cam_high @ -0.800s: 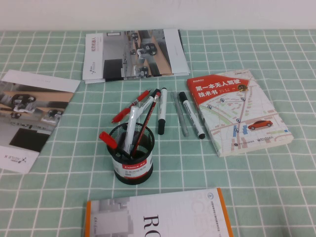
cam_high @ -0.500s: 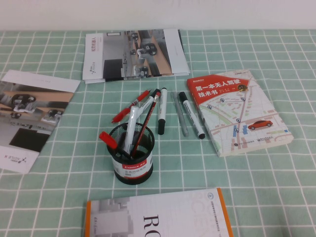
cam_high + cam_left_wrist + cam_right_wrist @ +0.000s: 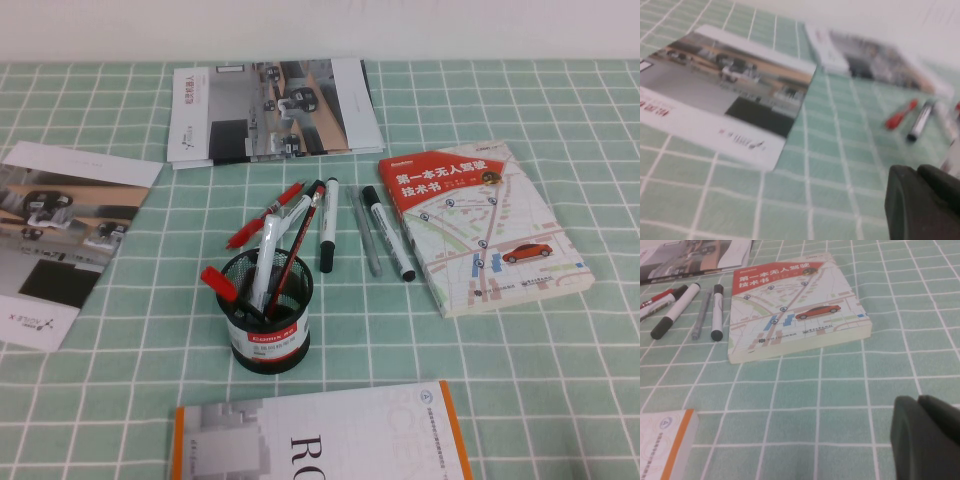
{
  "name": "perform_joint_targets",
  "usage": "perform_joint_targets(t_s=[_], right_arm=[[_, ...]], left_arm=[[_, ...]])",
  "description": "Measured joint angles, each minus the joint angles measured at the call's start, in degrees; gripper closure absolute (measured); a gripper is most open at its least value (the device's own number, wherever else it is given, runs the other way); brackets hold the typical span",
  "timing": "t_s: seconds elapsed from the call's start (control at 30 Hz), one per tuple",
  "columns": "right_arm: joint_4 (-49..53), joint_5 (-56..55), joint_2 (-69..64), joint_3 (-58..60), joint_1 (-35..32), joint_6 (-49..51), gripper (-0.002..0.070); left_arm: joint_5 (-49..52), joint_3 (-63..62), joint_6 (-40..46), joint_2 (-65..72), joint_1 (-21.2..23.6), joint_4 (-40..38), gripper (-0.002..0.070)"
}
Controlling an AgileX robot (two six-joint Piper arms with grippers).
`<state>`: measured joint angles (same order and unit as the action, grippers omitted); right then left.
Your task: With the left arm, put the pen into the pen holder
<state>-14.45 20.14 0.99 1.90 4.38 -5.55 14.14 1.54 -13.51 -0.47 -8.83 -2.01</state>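
Observation:
The all-red pen [image 3: 262,215] lies flat on the green checked cloth, just behind the black mesh pen holder [image 3: 266,318]. The holder stands upright and holds a white marker, a red-and-black pen and a thin striped pen [image 3: 298,240]. Neither arm shows in the high view. In the left wrist view my left gripper [image 3: 917,172] is shut and empty, low over the cloth, with the red pen [image 3: 901,114] lying some way ahead of it. My right gripper [image 3: 919,402] is shut and empty over bare cloth near the map book [image 3: 790,305].
Three black-capped markers [image 3: 328,225] [image 3: 388,233] and a grey pen [image 3: 366,240] lie beside the red pen. A map book [image 3: 480,225] lies to the right, brochures at the left [image 3: 60,230] and the back [image 3: 270,110], and an orange-edged book [image 3: 320,440] at the front.

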Motion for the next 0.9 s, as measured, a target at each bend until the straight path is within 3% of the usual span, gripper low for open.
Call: perform_joint_targets(t_s=[0.17,0.6,0.9], right_arm=[[0.0,0.0,0.0,0.0,0.0,0.0,0.0696],[0.0,0.0,0.0,0.0,0.0,0.0,0.0696],[0.0,0.0,0.0,0.0,0.0,0.0,0.0696]], left_arm=[[-4.96,0.0,-5.72,0.0,0.0,-0.38,0.0678],[-9.99,0.0,-7.35,0.0,0.0,2.33,0.0678],[5.28,-13.75,-11.13,9.53,0.0,2.33,0.0678]])
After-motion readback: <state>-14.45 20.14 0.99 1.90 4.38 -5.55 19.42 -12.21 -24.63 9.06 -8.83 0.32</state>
